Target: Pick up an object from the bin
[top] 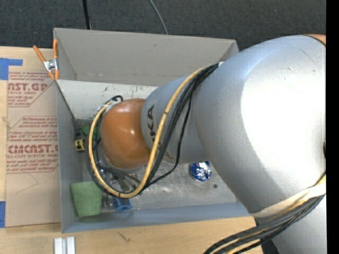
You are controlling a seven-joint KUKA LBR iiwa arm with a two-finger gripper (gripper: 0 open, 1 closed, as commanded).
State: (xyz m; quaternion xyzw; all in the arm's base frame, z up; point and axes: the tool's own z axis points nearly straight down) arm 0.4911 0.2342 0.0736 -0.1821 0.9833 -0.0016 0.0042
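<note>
An orange domed wrist cover is masking the gripper; its state I cannot tell; it is hanging beside a green spongy block in the grey metal bin's near-left corner; a crumpled blue-white ball is lying apart.

Lower-left corner of bin: green spongy block, lying flat. Just beside it to the right, small blue piece, partly covered. Against left wall: small yellow-black item. Well right on the floor, alone: blue-and-white crumpled lump.

Black letters "KA" stand on the arm; red "CAST" print on the cardboard.
</note>
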